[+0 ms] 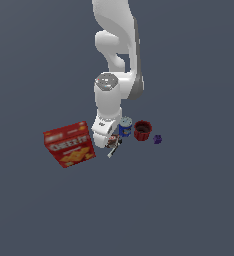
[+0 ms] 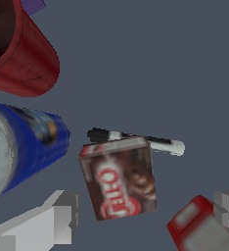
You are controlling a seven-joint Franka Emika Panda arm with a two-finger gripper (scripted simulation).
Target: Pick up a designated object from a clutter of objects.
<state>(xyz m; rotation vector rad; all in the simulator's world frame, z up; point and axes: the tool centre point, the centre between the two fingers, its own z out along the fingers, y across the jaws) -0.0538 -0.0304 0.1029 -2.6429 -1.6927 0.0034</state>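
The small brown-red box (image 2: 119, 179) with white lettering lies flat on the floor. In the wrist view it sits between my two spread fingers (image 2: 57, 215), which are apart from it. My gripper (image 2: 146, 208) is open and empty, just above the box. In the exterior view the gripper (image 1: 110, 142) hangs low over the clutter and hides part of the box. The black-white marker (image 2: 136, 139) lies right beside the box, and its end shows in the exterior view (image 1: 112, 150). I cannot tell whether the marker touches the box.
The big red Cheez-It box (image 1: 69, 144) lies at the exterior view's left of the gripper; its corner (image 2: 194, 230) shows by one finger. The blue can (image 1: 125, 126) (image 2: 23, 147), dark red cup (image 1: 142, 130) (image 2: 23, 54) and tiny purple piece (image 1: 158, 139) stand at the exterior view's right.
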